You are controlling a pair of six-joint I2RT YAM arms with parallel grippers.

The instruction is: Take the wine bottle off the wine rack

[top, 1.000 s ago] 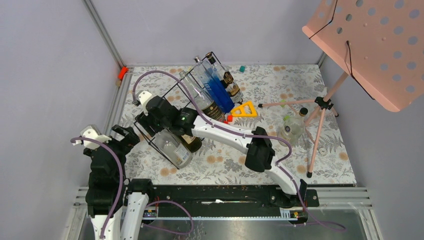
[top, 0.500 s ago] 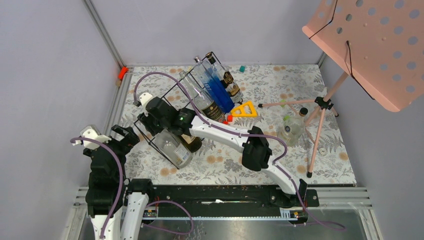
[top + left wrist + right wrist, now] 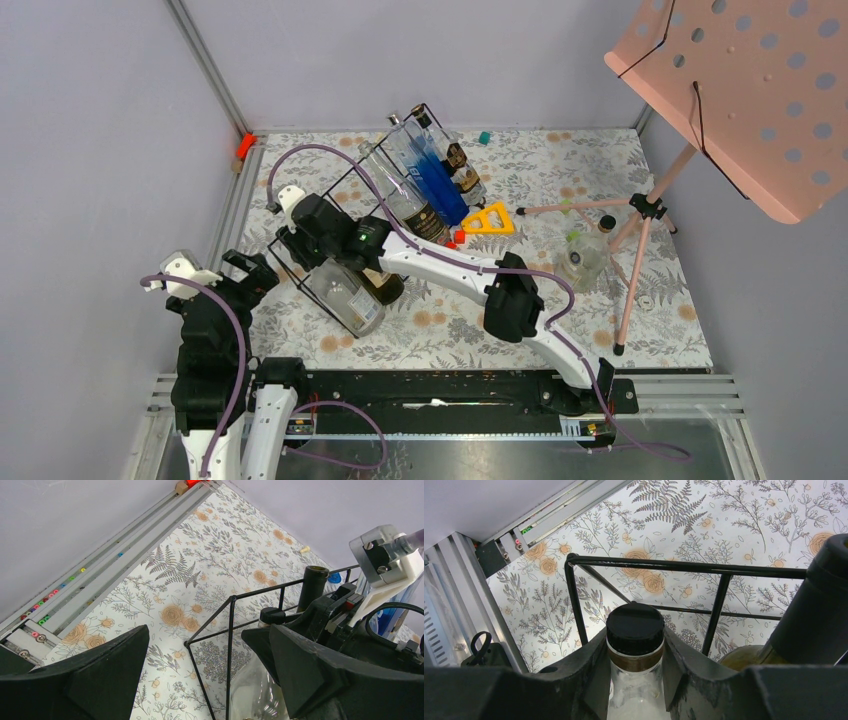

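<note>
**Neck gripped, bottle not yet off the rack**

My right gripper (image 3: 635,647) sits narrowed on the neck of the clear bottle (image 3: 634,626), a finger snug on each side just under its black cap (image 3: 634,620). I judge the neck is the place to grip because it is the one part poking free of the wine rack (image 3: 684,568) wires. The bottle lies in the rack's near end, beside one dark bottle (image 3: 814,615). My left gripper (image 3: 200,647) hangs wide and empty near the rack's corner. Two bottles here; more at the far end, too bunched to count.

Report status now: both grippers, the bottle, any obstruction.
Left gripper open, empty, near the wine rack. Right gripper shut on clear bottle's neck, bottle lying in rack. Rack wire crosses beyond it; dark bottle close alongside.
</note>
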